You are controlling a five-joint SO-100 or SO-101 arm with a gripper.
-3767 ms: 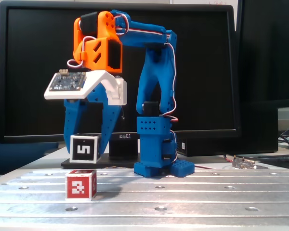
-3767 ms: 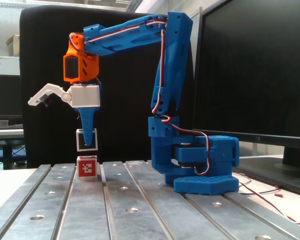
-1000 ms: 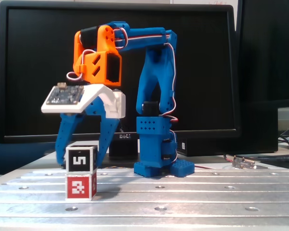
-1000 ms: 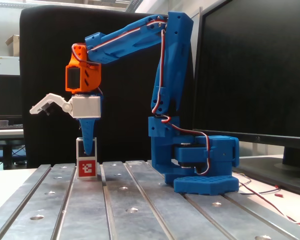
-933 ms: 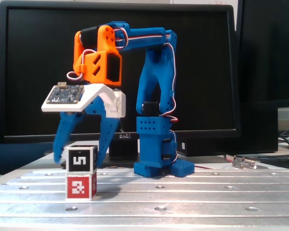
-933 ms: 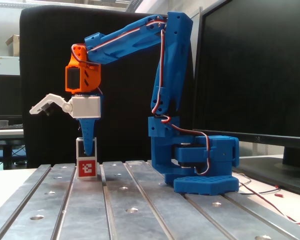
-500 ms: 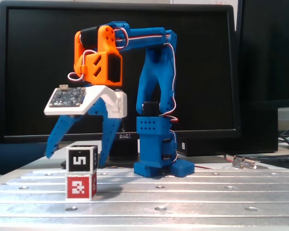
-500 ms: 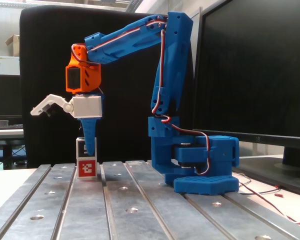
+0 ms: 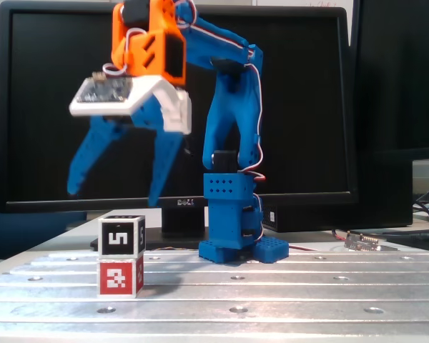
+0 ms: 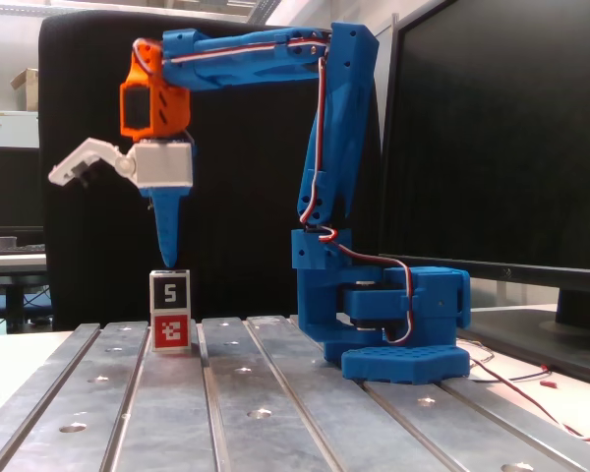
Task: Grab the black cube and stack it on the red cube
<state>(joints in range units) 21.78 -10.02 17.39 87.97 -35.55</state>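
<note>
The black cube [image 9: 121,235] with a white "5" marker sits squarely on top of the red cube [image 9: 119,277] on the metal table; the stack shows in both fixed views, black cube [image 10: 169,292] over red cube [image 10: 170,332]. My gripper [image 9: 114,198] hangs just above the stack with its blue fingers spread wide and nothing between them. In a fixed view the gripper [image 10: 171,264] points straight down, its tips just over the black cube's top.
The blue arm base [image 9: 232,246] stands behind and right of the stack. Dark monitors [image 9: 293,107] fill the background. The ribbed metal table [image 9: 272,293] has bolt holes. Loose wires and a small connector [image 9: 363,241] lie at the right.
</note>
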